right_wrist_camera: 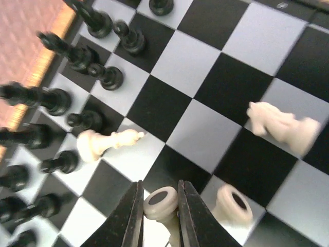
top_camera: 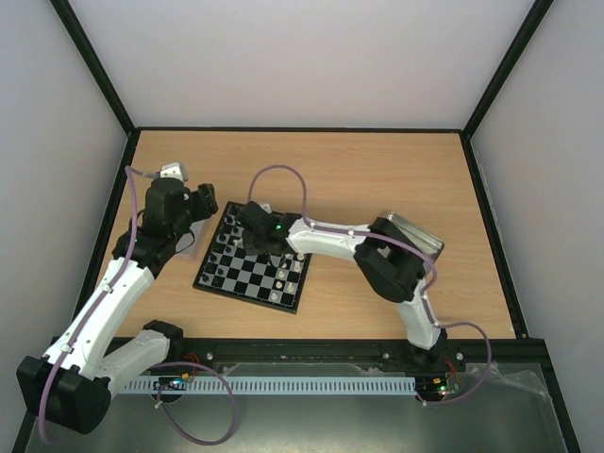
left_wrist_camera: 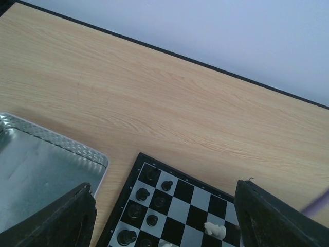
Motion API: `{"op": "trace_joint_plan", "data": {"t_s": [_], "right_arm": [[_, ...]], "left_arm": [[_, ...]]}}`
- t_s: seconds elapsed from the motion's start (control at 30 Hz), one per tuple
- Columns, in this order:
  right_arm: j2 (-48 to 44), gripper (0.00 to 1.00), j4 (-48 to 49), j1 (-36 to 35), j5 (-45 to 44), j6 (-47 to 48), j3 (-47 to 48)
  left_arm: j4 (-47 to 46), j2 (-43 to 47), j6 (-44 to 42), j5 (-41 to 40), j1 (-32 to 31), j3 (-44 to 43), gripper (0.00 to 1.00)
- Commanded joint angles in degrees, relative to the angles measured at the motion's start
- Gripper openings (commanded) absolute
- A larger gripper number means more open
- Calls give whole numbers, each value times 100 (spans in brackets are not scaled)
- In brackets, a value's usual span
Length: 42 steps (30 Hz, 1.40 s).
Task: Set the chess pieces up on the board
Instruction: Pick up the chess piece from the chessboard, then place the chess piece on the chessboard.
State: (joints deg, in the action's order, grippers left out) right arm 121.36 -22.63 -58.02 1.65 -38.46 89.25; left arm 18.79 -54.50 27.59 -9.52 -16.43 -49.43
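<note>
The chessboard (top_camera: 253,259) lies left of the table's middle. Black pieces (right_wrist_camera: 77,56) stand in two rows along its left side. My right gripper (right_wrist_camera: 160,203) hovers over the board's far part and is shut on a cream-white piece (right_wrist_camera: 163,206), base towards the camera. Cream pieces lie toppled on the squares: one (right_wrist_camera: 105,142) beside the black rows, a knight (right_wrist_camera: 282,126) and another (right_wrist_camera: 232,205) near the jaws. My left gripper (left_wrist_camera: 164,226) is open and empty above the board's far left corner (left_wrist_camera: 141,157), with black pieces (left_wrist_camera: 146,193) below it.
A silver tin (left_wrist_camera: 41,175) lies left of the board under my left arm. Another silver tin (top_camera: 415,236) lies to the right, partly hidden by my right arm. Black-framed walls bound the table.
</note>
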Motion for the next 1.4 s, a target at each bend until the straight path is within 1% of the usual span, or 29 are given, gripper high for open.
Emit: {"op": "trace_joint_plan", "data": {"t_s": [0.0,0.2,0.3,0.4,0.57,0.7,0.87,1.0,1.07,1.2,1.37], "right_arm": [[-1118,14,1311,80,43,-1154,-734],[-2284,14,2932,359,573,-3059,-2094],[-2757,15,3685,487,718,-4057,-2626],[-3100,15,4252,582,736,-4798,-2996],[-3414,14,4935,677,892,-5775,-3442],[-3507,14,5386,712,1081,-6300,-3692],[-3499,14,5784,752,1395,-6654,-3863],[-3471,14,5973,749,1544,-6797,-3948],[-3446,14,6062,748,1609,-6844,-3953],[-3406,14,6182,749,1746,-6909,-3975],[-3393,13,6177,748,1940,-6850,-4048]], "left_arm": [[-171,63,-65,371,30,25,76],[-554,138,-157,1445,4,157,76],[-879,235,-11,2002,-37,322,76],[-1242,378,168,2478,-206,594,75],[-2038,422,708,2681,-845,1089,74],[-2430,164,1056,2505,-1331,1238,72],[-2878,62,1423,2290,-1450,1447,61],[-3141,97,1558,2202,-1451,1569,48],[-3223,97,1576,2161,-1451,1605,41],[-3294,133,1554,2052,-1451,1645,30],[-3417,237,1419,1883,-1462,1716,13]]}}
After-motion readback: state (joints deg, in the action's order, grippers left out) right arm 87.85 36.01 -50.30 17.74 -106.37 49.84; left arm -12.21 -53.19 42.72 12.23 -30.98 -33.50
